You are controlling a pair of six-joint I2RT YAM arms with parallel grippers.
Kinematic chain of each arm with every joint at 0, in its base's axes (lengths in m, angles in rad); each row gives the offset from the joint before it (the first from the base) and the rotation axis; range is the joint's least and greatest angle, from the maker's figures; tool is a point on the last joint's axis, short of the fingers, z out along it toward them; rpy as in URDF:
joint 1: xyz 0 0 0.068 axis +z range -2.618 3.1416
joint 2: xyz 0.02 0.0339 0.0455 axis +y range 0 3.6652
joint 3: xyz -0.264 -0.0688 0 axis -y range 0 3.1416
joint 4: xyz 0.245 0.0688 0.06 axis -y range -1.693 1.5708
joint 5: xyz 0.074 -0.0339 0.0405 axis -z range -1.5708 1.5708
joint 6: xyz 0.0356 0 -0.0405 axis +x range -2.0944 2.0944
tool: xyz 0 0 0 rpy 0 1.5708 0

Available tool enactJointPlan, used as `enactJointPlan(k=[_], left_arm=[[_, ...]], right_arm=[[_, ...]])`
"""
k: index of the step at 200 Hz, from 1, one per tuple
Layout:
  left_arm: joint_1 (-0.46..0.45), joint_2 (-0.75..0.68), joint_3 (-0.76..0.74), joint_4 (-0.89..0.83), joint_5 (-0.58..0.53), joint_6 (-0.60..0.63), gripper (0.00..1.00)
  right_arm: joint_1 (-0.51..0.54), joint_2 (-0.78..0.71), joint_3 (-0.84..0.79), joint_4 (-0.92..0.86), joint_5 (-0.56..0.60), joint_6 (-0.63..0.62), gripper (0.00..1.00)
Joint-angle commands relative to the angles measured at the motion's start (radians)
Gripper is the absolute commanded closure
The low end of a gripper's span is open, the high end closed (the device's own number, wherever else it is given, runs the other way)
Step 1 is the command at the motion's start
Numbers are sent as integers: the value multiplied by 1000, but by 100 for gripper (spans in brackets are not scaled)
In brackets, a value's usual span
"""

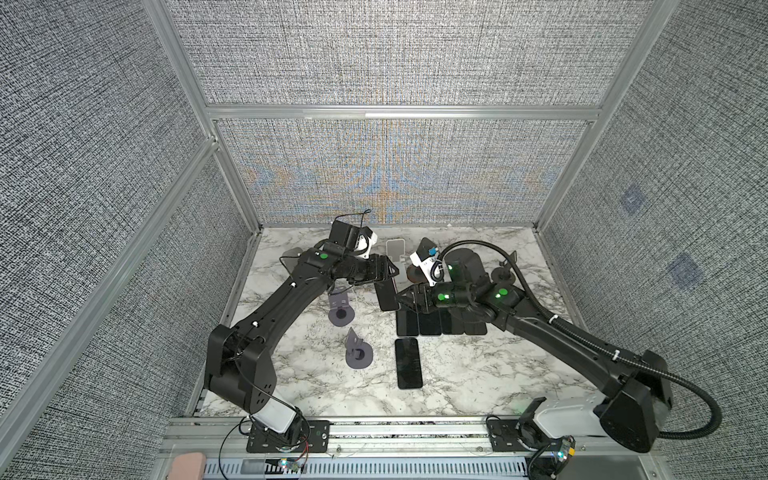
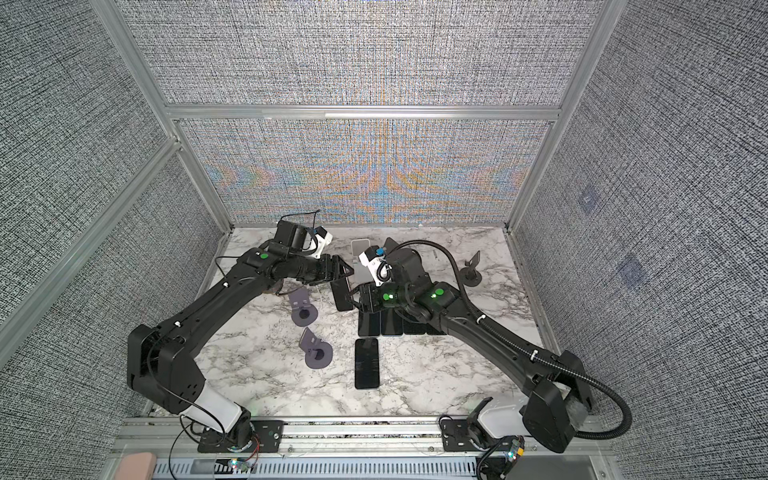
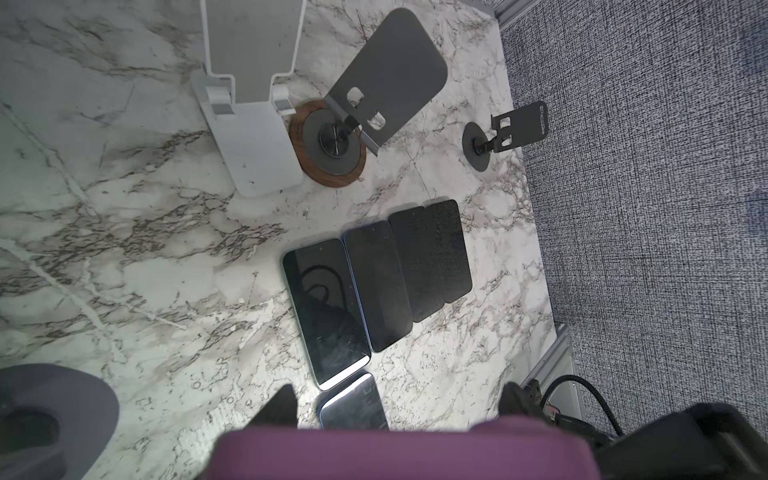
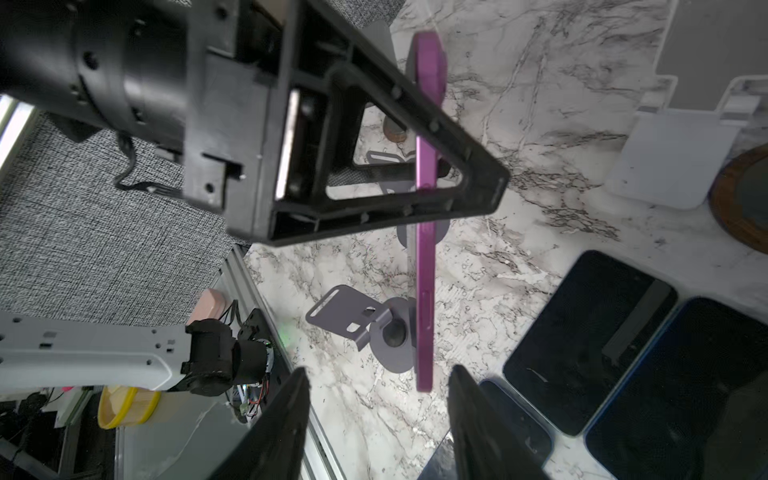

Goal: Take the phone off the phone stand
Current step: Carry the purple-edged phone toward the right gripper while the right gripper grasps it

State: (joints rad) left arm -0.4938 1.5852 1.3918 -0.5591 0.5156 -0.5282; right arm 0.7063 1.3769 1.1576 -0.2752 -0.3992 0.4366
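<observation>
Right wrist view: clamping left gripper (image 4: 465, 183) on purple phone (image 4: 424, 291), holding right gripper (image 4: 378, 415) apart around its near end.

Purple phone (image 4: 424, 270), grey-veined white marble table (image 1: 478, 365)

Bench (image 1: 478, 374) middle was crowded. Purple phone (image 4: 424, 291) hung on edge in left pincer (image 1: 387, 283), filling gap ahead of right pincer (image 4: 378, 376), whose fingers stood apart either side of its end. Row of flat phones (image 3: 376, 286) lay under right arm, with lone phone (image 1: 408, 363) just on the robot's side of it. Rear purple stand (image 1: 341, 313) and front purple stand (image 1: 358, 354) barred left-centre. White stand (image 1: 395, 250), wood-based stand (image 3: 386, 83) and dark stand (image 1: 504, 272) lined rear. Front corners lay bare, passable.
</observation>
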Motion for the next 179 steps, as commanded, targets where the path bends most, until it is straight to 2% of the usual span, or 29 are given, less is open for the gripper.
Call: enactJointPlan(k=[1,31,55,99,126,140,159,179], left_arm=[[-14,-6,-6,54,9,-18,33],[-22,-10,-16,67,8,-27,34],[-25,-20,-31,86,10,-38,34],[-27,-32,-42,90,10,-37,34],[-28,-35,-40,78,5,-26,34],[-27,-36,-40,76,9,-25,34],[-28,-37,-39,79,11,-26,34],[-28,-33,-37,81,15,-27,34]], right_arm=[[5,11,8,35,36,10,55],[12,30,11,58,37,20,72],[13,42,10,59,48,22,76],[15,57,14,58,64,20,76],[15,50,11,36,103,7,62],[16,56,14,33,104,8,59],[16,71,19,36,94,14,61],[15,81,21,46,82,22,73]])
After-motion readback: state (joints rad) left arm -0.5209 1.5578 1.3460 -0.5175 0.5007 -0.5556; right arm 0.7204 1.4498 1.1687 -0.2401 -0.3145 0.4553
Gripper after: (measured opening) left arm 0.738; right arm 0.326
